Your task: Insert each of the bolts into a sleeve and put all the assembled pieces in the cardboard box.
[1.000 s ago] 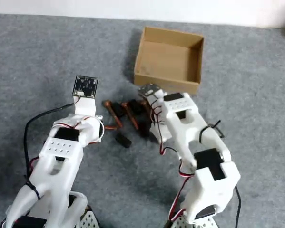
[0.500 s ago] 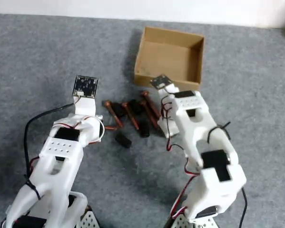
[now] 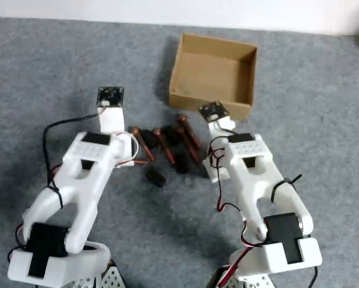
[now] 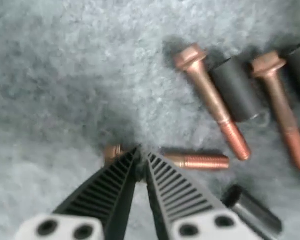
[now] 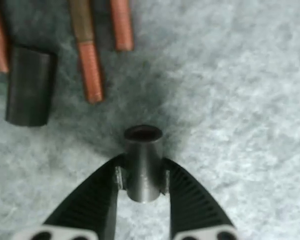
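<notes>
The white right arm (image 3: 257, 198) rises from 5 o'clock on the grey carpeted table (image 3: 41, 66) and leans in toward the middle. Its right gripper (image 5: 142, 167) is clamped on a short dark grey metal sleeve (image 5: 142, 147). One ribbed black finger presses each side, and the sleeve's open bore faces away from the wrist, over the carpet.

The white left arm (image 3: 77, 186) comes up from 7 o'clock and bends in the same way. The left gripper (image 4: 142, 156) points down with its jaws fully shut, nothing between them. Its tips sit at a copper-coloured flanged bolt (image 4: 197, 161) lying crosswise beneath them; contact cannot be judged.

Just beyond, at the table's centre, four more copper bolts (image 3: 165, 146) lie roughly parallel, heads toward 11 o'clock, with black sleeves (image 3: 179, 161) among them. A loose sleeve (image 3: 154, 176) lies at 7 o'clock of that cluster.

Farthest off, at 1 o'clock of the cluster, stands the open brown cardboard box (image 3: 210, 103), near the bolts but apart from them.
</notes>
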